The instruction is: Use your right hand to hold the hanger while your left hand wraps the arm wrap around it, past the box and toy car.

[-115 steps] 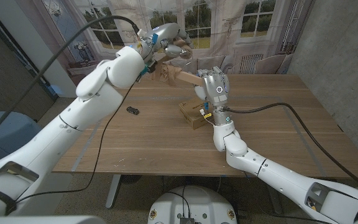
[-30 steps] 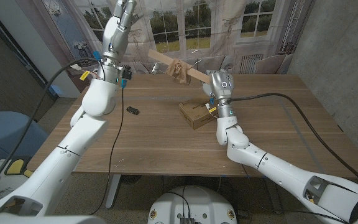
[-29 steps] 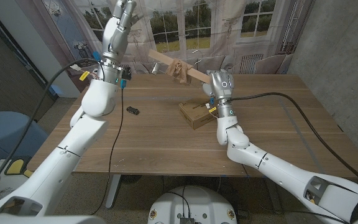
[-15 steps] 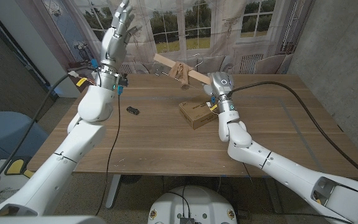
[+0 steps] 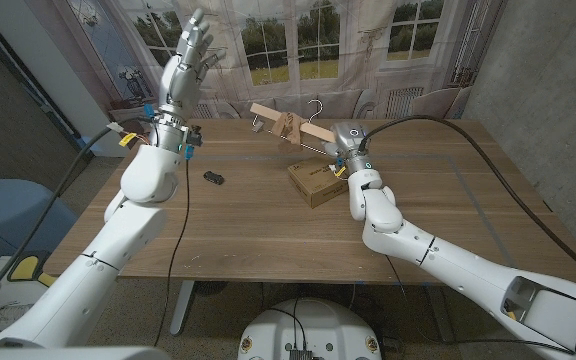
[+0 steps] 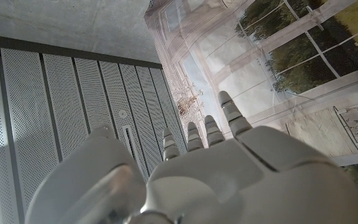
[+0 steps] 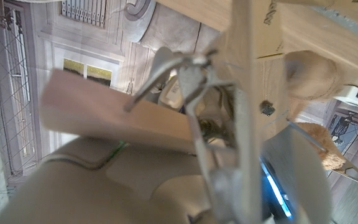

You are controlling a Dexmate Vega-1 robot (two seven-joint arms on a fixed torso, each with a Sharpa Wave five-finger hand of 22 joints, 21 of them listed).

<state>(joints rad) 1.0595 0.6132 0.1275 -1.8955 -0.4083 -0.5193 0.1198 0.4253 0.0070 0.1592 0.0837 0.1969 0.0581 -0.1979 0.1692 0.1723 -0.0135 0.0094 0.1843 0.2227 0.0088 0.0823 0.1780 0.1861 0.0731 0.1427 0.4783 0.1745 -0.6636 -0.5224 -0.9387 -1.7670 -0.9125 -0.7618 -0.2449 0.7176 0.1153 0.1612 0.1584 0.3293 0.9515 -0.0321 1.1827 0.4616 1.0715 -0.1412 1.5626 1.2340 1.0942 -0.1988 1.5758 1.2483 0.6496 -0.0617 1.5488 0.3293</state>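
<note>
The right hand [image 5: 345, 143] grips the rigid, light wooden hanger [image 5: 288, 124] above the box [image 5: 313, 182], the soft wrap [image 5: 287, 127] bunched mid-bar, while the left hand [image 5: 186, 62] is raised, fingers spread, holding nothing.

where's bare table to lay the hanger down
Bare wood spans the table edge nearest the robot, and the side right of the box. Smaller gap between the toy car and box. It is crowded around the box, where the right robot hand holds the hanger.
</note>
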